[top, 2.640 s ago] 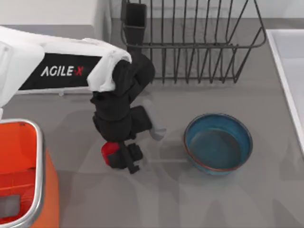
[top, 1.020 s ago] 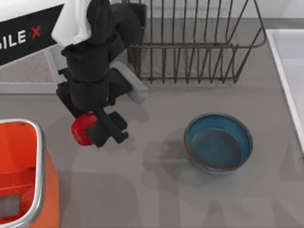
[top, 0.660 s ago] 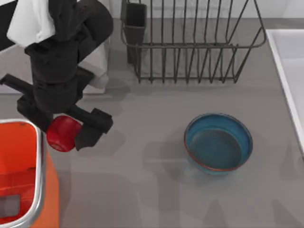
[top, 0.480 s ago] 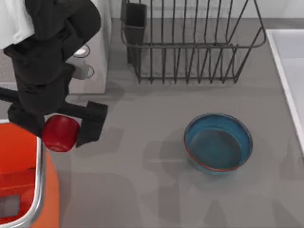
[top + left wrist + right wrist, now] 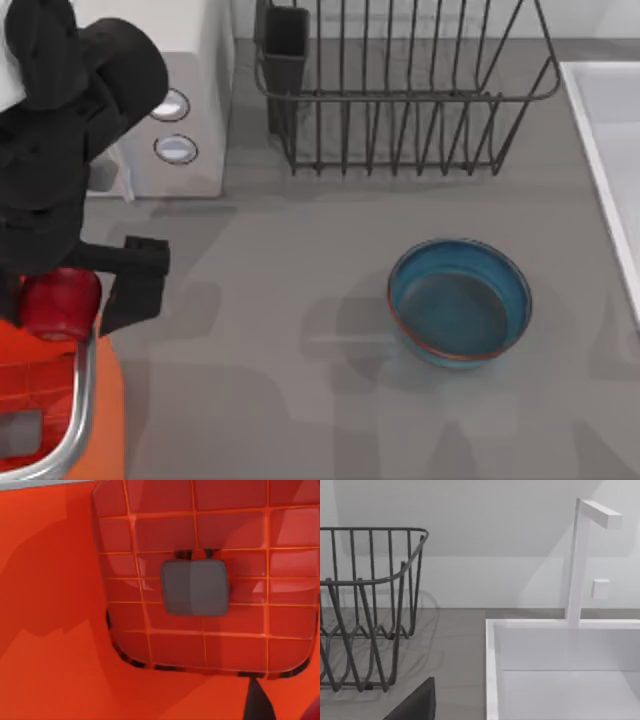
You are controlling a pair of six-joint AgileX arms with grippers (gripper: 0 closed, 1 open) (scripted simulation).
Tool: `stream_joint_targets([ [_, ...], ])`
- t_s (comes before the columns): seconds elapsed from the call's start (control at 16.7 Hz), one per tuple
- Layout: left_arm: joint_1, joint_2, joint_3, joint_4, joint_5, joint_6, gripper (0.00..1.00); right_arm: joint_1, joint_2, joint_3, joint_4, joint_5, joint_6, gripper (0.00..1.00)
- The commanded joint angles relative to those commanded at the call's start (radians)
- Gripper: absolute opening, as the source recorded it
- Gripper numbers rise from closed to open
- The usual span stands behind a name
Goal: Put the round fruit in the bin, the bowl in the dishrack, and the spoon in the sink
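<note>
My left gripper (image 5: 72,292) is shut on the round fruit (image 5: 55,306), a glossy red apple-like ball, held just above the back right corner of the orange bin's rim at the table's front left. The left wrist view looks down into the bin (image 5: 60,645), with a dark fingertip (image 5: 257,704) and an edge of the fruit (image 5: 316,714) in its corner. The blue bowl (image 5: 460,300) stands upright on the table right of centre. The dishrack (image 5: 400,100) is at the back, the white sink (image 5: 612,140) at the right edge. The spoon is out of view.
A white microwave (image 5: 190,80) with two round knobs stands at the back left, beside the dishrack's black utensil cup (image 5: 285,45). The right wrist view shows the dishrack (image 5: 370,605), the sink (image 5: 492,670), its white tap (image 5: 575,565) and a dark part of my right gripper (image 5: 417,702).
My left gripper lifted the round fruit off the table and carried it left, from beside the bowl to above the bin's rim. The bowl has not moved.
</note>
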Motion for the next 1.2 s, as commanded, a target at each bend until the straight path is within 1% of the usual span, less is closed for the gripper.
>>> stream_joint_targets([
  [0.06,-0.031,-0.002,0.05,0.049,0.083,-0.047,0.0,0.0,0.0,0.0,0.0,0.0,0.0,1.0],
  [0.12,-0.029,-0.003,0.047,0.052,0.082,-0.046,0.0,0.0,0.0,0.0,0.0,0.0,0.0,1.0],
  [0.3,0.0,-0.011,-0.025,0.107,0.06,-0.021,0.0,0.0,0.0,0.0,0.0,0.0,0.0,1.0],
  [0.54,0.048,-0.024,-0.214,0.223,0.006,0.045,0.0,0.0,0.0,0.0,0.0,0.0,0.0,1.0],
  [0.66,0.068,-0.029,-0.274,0.269,-0.014,0.07,0.0,0.0,0.0,0.0,0.0,0.0,0.0,1.0],
  [0.96,0.076,-0.031,-0.291,0.285,-0.021,0.077,0.0,0.0,0.0,0.0,0.0,0.0,0.0,1.0],
  [1.2,0.076,-0.031,-0.291,0.285,-0.021,0.077,0.3,0.0,0.0,0.0,0.0,0.0,0.0,1.0],
])
